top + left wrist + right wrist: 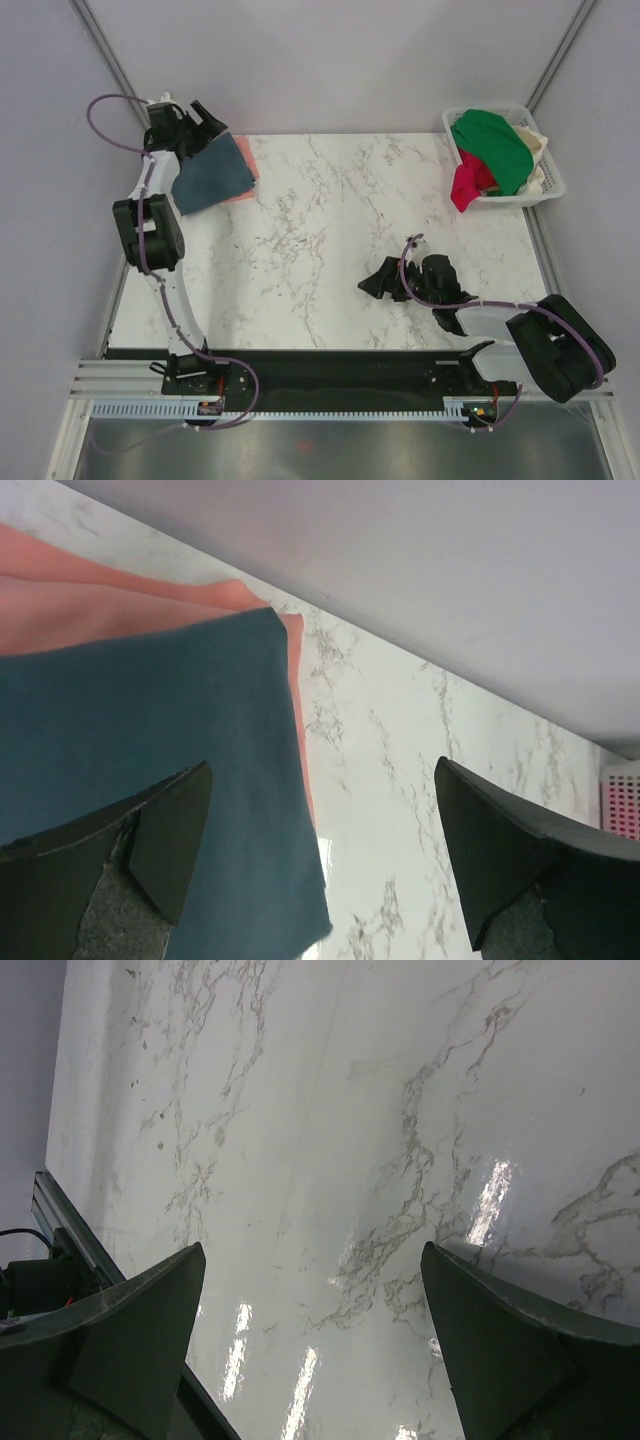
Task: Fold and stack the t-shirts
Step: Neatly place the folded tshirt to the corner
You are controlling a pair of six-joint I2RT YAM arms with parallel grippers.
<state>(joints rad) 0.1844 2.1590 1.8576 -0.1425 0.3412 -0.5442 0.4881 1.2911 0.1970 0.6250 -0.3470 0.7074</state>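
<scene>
Marble desk (330, 230), grey walls behind; the folded slate-blue t-shirt (210, 178) lies on the salmon-pink t-shirt (243, 158) at the far left corner, with pink edges showing past it. Left claw (320, 780) hangs just over the stack, spread wide, gripping nothing. Right claw (312, 1260) is spread too, empty, over bare desk near the front right; a white basket (553, 188) of clothes sits far right.
</scene>
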